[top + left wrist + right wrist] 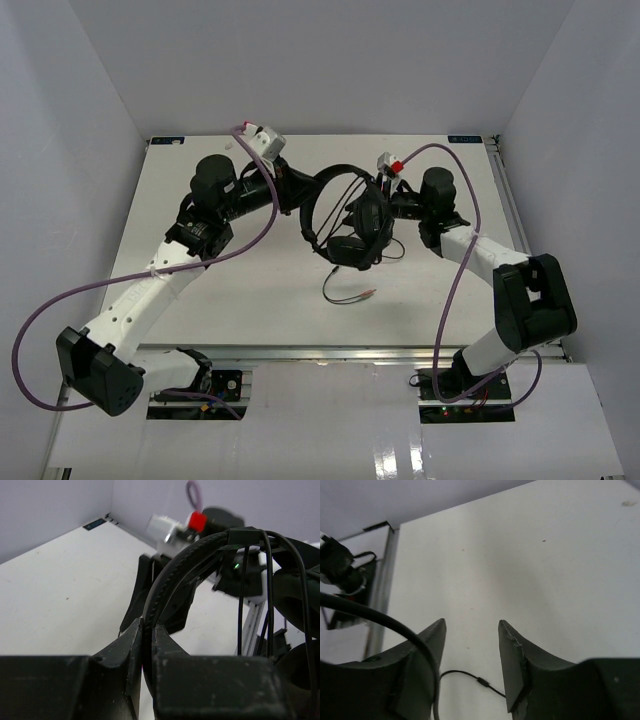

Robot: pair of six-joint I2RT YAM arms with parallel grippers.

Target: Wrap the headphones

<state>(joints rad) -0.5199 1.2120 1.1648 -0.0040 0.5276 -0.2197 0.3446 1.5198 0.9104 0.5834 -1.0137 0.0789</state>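
Top cam: high over table (260, 300), looking down. Wrist cams: close, low over table; L+top share headphones (352, 250).

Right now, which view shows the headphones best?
Top external: the whole headphones show, headband, earcups and cable trailing to the plugs. Left wrist shows only a headband stretch clamped in the left end effector, plus cable strands and parts of the earcups. Right wrist shows only bits of thin black cable.

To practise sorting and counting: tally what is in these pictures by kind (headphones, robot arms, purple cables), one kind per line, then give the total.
headphones: 1
robot arms (left arm, right arm): 2
purple cables: 2
Total: 5
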